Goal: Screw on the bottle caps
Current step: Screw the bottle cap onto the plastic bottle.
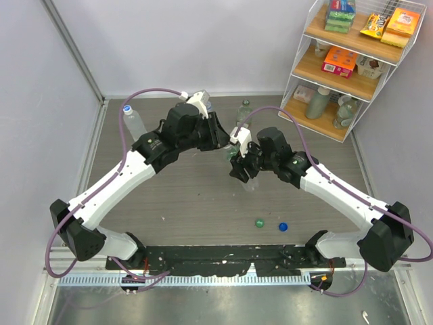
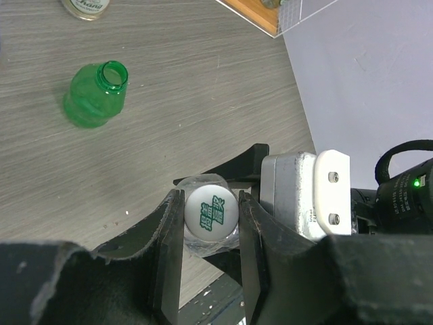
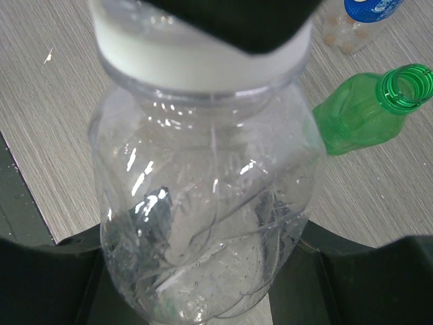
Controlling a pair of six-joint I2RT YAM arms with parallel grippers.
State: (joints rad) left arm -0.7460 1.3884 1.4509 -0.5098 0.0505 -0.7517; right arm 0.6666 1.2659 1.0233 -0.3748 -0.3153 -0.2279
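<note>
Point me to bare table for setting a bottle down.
Bare: near middle, between the left arm, the green cap and the base rail. Also between the right arm and the shelf. Crowded: centre, around the clear bottle and green bottle.

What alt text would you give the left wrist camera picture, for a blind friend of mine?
The left arm's two dark fingers sit close on either side of a white cap with green lettering, atop a clear bottle. Behind, an uncapped green bottle stands on the wood-grain table.
</note>
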